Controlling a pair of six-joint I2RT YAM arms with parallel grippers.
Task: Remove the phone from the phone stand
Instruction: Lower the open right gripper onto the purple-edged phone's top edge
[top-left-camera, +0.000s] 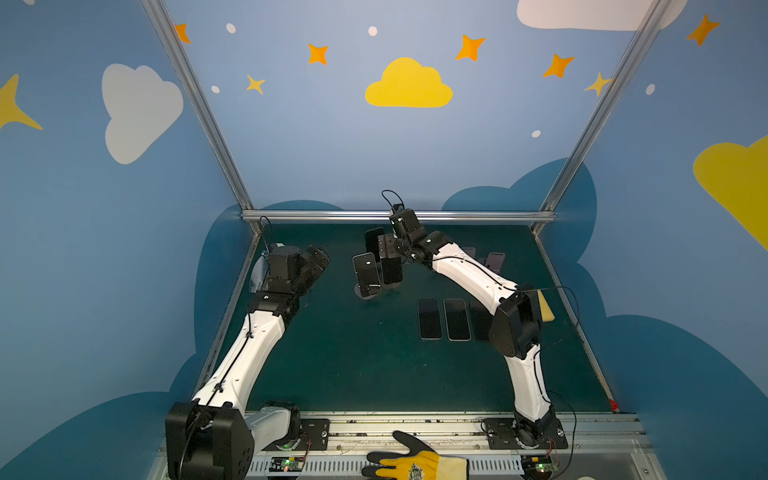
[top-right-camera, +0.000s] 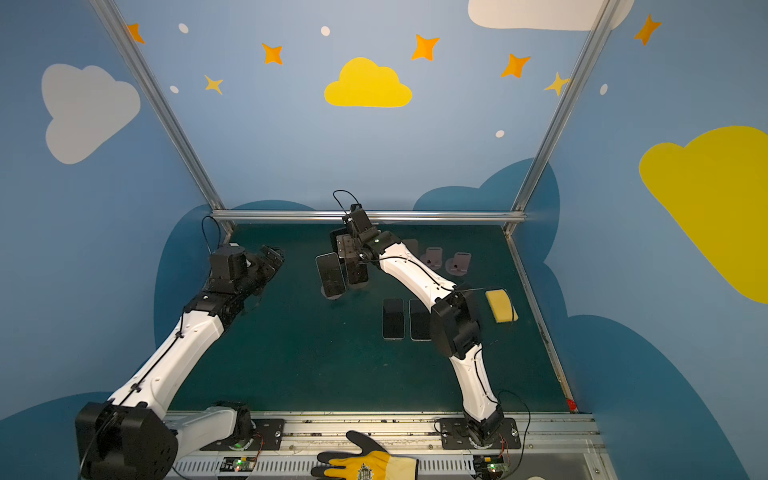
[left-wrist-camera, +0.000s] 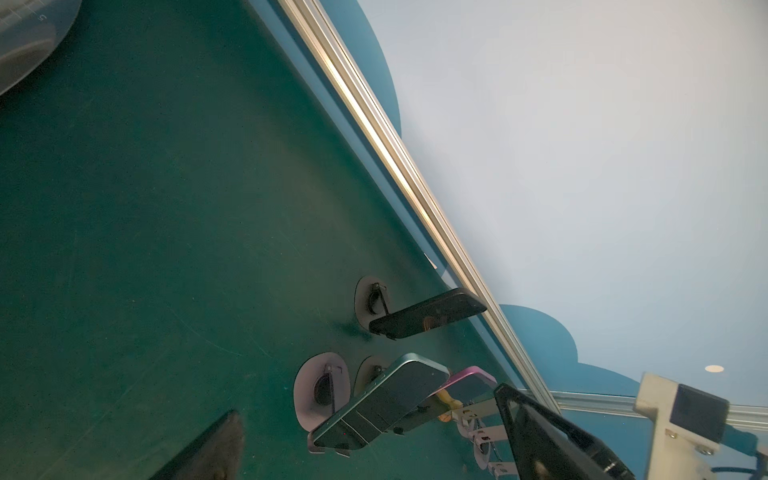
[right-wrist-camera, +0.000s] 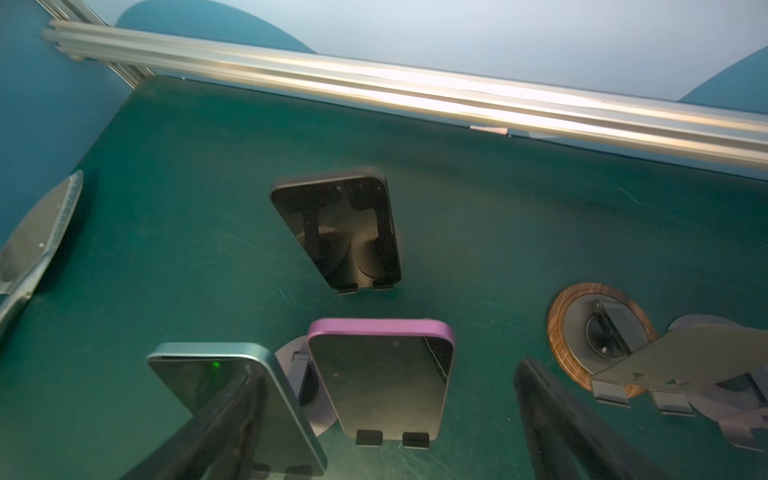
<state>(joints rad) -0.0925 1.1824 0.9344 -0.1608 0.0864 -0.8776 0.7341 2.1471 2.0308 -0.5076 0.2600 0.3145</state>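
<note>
Three phones lean on phone stands at the back middle. The purple phone (right-wrist-camera: 380, 382) rests on a grey stand (right-wrist-camera: 289, 357) between the wide-apart fingers (right-wrist-camera: 561, 428) of my open right gripper (right-wrist-camera: 386, 436), untouched. In both top views this gripper (top-left-camera: 388, 259) (top-right-camera: 353, 257) hangs over it. The teal phone (top-left-camera: 367, 274) (right-wrist-camera: 266, 395) stands beside it, and the black phone (right-wrist-camera: 345, 232) (top-left-camera: 373, 239) stands behind. My left gripper (top-left-camera: 320, 257) (top-right-camera: 272, 255) is open and empty, left of the phones. The teal phone (left-wrist-camera: 382, 403) shows past its fingers (left-wrist-camera: 208, 449).
Two phones (top-left-camera: 429, 318) (top-left-camera: 456, 319) lie flat at middle right, a third partly under the right arm. Empty stands (top-right-camera: 434, 257) (top-right-camera: 459, 264) and a wood-ringed stand (right-wrist-camera: 557, 328) sit at back right. A yellow sponge (top-right-camera: 500, 306) lies near the right edge. A glove rests in front.
</note>
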